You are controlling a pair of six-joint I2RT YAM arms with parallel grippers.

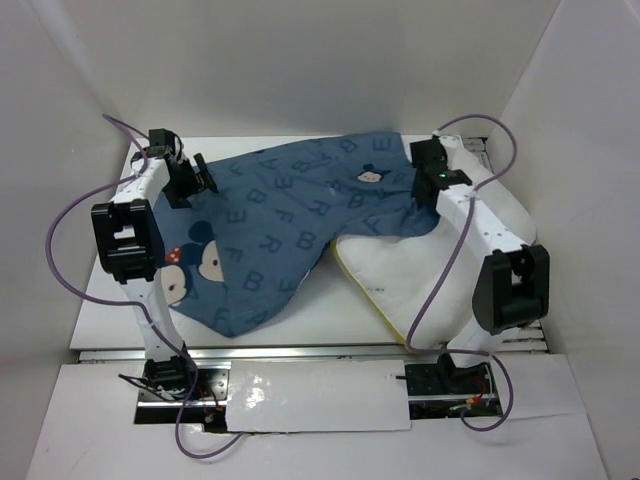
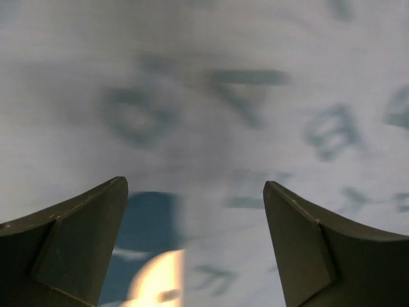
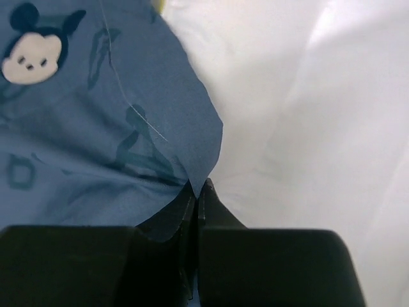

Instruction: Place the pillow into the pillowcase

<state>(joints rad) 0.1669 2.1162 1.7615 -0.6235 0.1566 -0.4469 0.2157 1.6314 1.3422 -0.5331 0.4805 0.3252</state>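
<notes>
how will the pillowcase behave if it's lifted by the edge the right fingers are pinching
Probably floppy: the pillowcase lies rumpled, partly over the pillow, so it should sag and fold below the pinched edge. Likely light, as it looks like thin cloth. It might slip, since the right fingers hold only a narrow bit of the edge.

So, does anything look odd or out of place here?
A thin pale loose thread lies across the pillowcase near the right pincer, which is shut on its edge. The pillowcase lies askew, partly over the pillow.
</notes>
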